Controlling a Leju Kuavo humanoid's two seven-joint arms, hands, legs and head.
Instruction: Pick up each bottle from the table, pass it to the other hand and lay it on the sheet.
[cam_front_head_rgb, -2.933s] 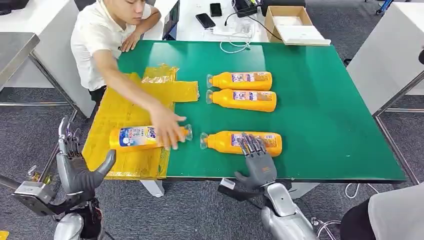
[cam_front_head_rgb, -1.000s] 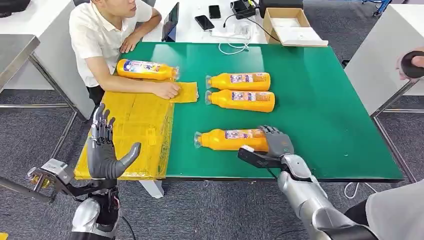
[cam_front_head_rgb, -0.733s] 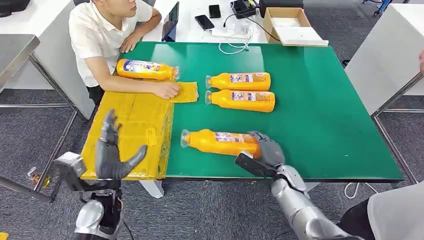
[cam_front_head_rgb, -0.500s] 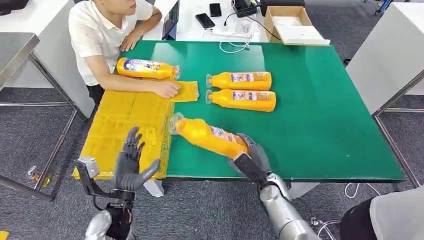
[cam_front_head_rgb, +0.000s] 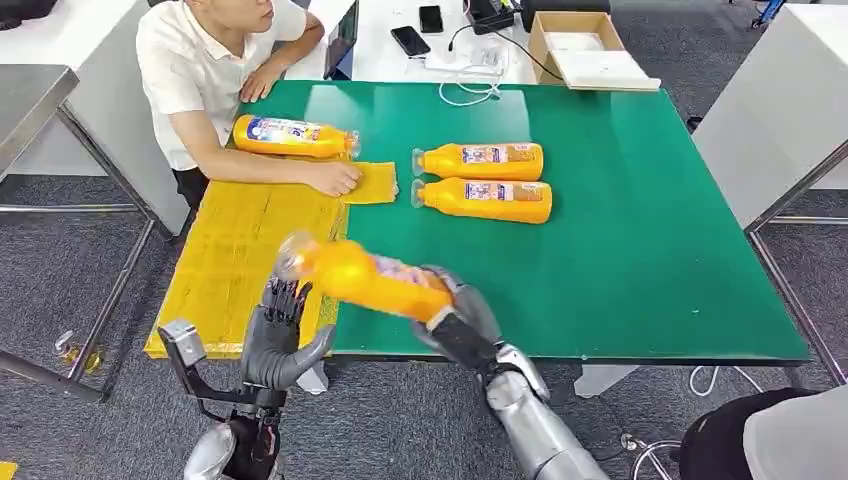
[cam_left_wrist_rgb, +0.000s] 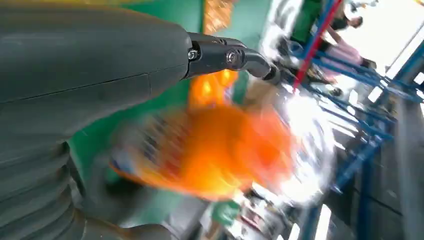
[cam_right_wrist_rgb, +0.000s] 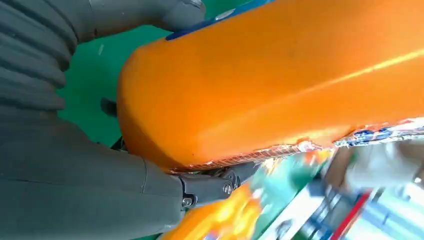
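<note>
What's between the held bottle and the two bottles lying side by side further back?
Head view: bare green table between the held bottle, gripped by the right hand, and the two bottles.

Two silver arms end in dark grey hands, the left hand (cam_front_head_rgb: 280, 335) and right hand (cam_front_head_rgb: 455, 320), with ribbed grey wrist covers and small screws.

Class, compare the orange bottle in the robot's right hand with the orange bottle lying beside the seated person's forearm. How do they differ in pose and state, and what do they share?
The held orange bottle is off the green table, gripped at its base by the right hand; the orange bottle beside the person's forearm lies on the table untouched.

The held one is tilted, cap toward the open left hand; the other lies flat.

The held one is motion-blurred; the other is sharp.

Both are orange plastic with labels.
</note>
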